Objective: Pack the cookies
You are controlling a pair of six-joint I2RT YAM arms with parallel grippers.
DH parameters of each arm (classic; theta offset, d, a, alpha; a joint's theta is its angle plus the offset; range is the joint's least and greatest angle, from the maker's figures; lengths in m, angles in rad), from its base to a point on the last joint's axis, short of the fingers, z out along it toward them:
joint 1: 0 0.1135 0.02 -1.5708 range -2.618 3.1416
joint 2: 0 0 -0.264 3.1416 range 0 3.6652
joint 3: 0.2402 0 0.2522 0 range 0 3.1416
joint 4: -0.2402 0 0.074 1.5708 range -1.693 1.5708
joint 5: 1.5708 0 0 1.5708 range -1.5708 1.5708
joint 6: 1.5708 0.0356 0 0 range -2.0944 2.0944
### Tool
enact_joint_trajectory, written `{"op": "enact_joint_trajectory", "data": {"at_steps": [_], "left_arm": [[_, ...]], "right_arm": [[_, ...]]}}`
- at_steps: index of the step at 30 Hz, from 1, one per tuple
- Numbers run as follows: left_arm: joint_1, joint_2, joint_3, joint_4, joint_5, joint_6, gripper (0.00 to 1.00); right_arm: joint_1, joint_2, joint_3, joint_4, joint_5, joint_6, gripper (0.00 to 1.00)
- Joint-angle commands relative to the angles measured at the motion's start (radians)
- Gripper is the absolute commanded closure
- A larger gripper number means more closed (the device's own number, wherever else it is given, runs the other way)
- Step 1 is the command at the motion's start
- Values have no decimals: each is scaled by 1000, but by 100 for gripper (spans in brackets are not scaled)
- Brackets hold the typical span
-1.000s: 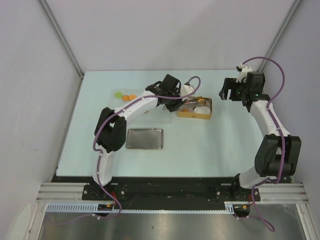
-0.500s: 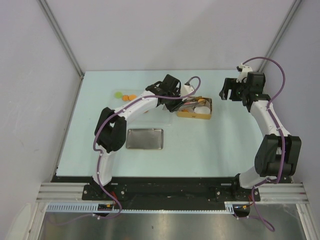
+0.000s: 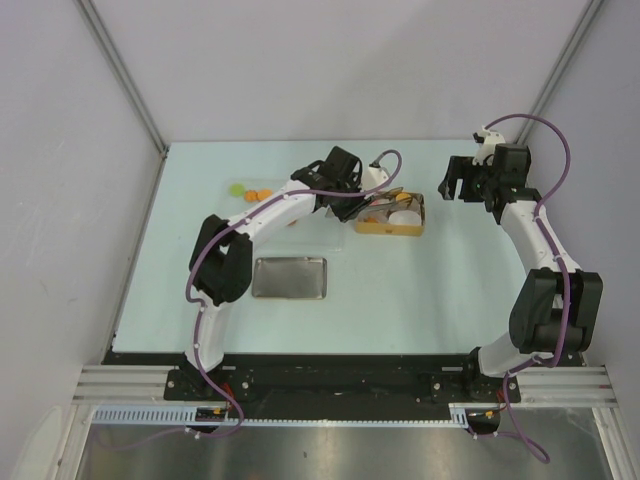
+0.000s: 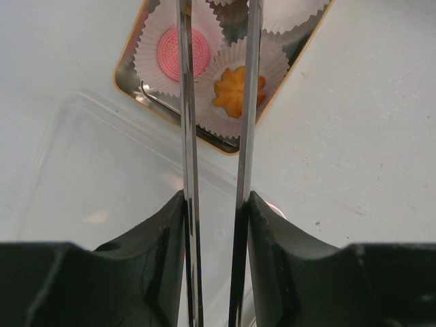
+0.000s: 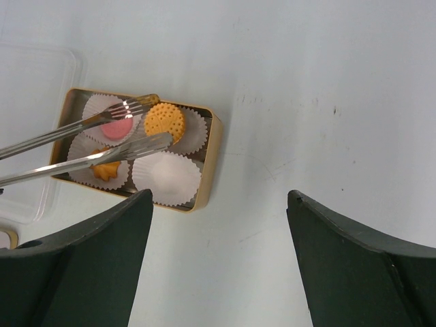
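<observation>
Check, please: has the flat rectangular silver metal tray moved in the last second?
No. The silver metal tray lies equally far from the table's near edge as before.

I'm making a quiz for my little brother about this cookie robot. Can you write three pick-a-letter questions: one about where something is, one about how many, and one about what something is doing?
1. Where is the pink cookie?
A) in a paper cup inside the tin
B) loose outside the tin
C) between the right fingers

2. How many cookies can you see in the tin?
A) one
B) three
C) six

3. What are the right fingers doing?
A) squeezing a cookie
B) pressed tight together
C) open, holding nothing

Answers:
1 A: it lies in a frilly white cup that sits in the tin.
2 B: the pink cookie, a round orange cookie and an orange flower cookie; one cup is empty.
3 C: they stand wide apart with nothing between them.
</observation>
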Motion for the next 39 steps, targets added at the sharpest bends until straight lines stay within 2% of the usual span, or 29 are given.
{"op": "enact_joint_trajectory", "data": {"at_steps": [1,23,27,39], "left_arm": [[-6,0,56,35,-13,-16,58],[-6,-6,55,26,-13,-14,50],[-6,-60,4,49,-12,-20,50],[8,-360,-255,88,-42,-31,51]], "right_arm": [[-4,3,4,2,-9,3,16],[-7,9,4,2,-15,0,16],[-9,9,4,2,-16,0,16],[-9,10,4,2,-27,5,16]]}}
